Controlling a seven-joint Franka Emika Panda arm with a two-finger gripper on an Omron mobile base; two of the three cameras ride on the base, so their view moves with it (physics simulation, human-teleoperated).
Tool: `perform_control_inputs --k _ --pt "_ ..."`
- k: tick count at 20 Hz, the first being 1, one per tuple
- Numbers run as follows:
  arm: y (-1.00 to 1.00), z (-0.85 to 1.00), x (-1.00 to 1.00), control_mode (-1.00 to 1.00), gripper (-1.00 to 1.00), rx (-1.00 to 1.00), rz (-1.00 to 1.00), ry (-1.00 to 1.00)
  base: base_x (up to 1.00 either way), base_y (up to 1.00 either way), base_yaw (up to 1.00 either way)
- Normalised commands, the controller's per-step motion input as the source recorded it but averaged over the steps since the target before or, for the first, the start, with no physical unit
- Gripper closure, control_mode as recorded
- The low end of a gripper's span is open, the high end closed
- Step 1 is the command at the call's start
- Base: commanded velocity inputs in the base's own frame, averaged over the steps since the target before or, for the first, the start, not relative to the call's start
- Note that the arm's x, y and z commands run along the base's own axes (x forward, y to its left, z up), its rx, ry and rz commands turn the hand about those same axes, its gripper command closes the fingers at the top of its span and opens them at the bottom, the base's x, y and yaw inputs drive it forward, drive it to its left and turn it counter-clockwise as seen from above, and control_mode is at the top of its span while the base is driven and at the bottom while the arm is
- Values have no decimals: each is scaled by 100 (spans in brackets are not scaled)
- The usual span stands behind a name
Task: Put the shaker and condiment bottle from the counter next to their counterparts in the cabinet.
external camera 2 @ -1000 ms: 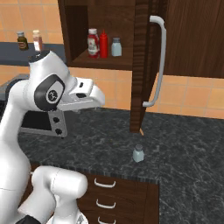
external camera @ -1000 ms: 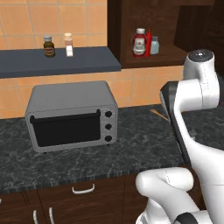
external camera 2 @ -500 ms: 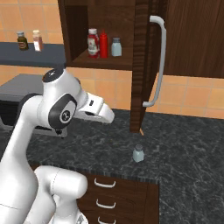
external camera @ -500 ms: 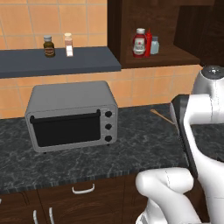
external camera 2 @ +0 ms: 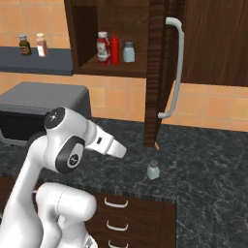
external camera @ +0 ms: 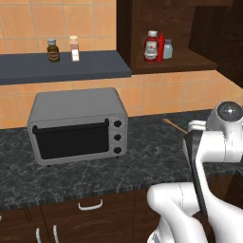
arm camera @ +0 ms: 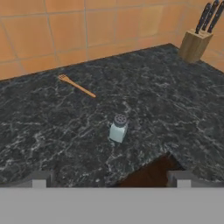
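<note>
The shaker (arm camera: pixel 118 128) stands upright on the counter (arm camera: pixel 52 131), alone near its front edge; it is also the shaker (external camera 2: pixel 153 169) below the open cabinet door. My gripper (arm camera: pixel 109 180) hovers above and in front of it, open, its fingertips (arm camera: pixel 40 178) wide apart and holding nothing. Inside the cabinet (external camera 2: pixel 145 72) the condiment bottle (external camera 2: pixel 102 47) stands on the shelf, right beside the slim all-red bottle (external camera 2: pixel 115 48), with the other small shaker (external camera 2: pixel 128 52) to their right. The same trio is in the left base view: condiment bottle (external camera: pixel 151 46), slim bottle (external camera: pixel 161 44), shaker (external camera: pixel 168 49).
A grey toaster oven (external camera: pixel 76 126) sits on the counter at left. The cabinet door with its pale handle (external camera 2: pixel 173 68) hangs open over the counter. A wooden fork (arm camera: pixel 77 85) lies by the wall, a knife block (arm camera: pixel 193 44) farther along. A brown jar (external camera: pixel 53 50) and tall shaker (external camera: pixel 74 48) stand on the wall shelf.
My arm has swung down and to the right, toward the counter by the shaker. The shaker and the cabinet's bottles have not moved.
</note>
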Motion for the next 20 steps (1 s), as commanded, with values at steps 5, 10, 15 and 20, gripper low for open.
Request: perform_control_inputs --k 5,10,15,20 --pt "-10 -3 0 -100 -100 16 -11 7 0 0 0" --pt "-23 0 0 -100 -100 24 -11 27 0 0 0" --pt "-15 -2 12 -100 -100 6 -5 10 0 0 0" --pt "0 -17 1 -100 -100 -2 -2 -11 0 0 0"
